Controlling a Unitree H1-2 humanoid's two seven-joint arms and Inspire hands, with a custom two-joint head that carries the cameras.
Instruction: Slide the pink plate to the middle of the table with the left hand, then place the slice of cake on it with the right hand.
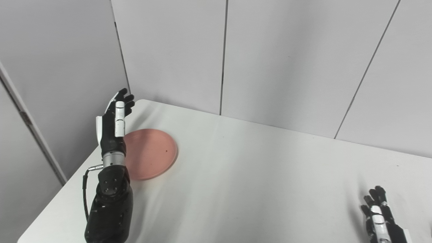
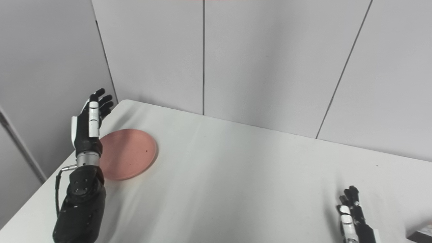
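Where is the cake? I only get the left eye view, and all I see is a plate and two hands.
Observer: The right eye view shows an object poking in at the bottom right corner. It is pale on top and dark on the side, but too cut off to call it cake.
Operator: Is the right hand touching it?
Observer: No. The right hand is to the left of it, with bare table between the two.
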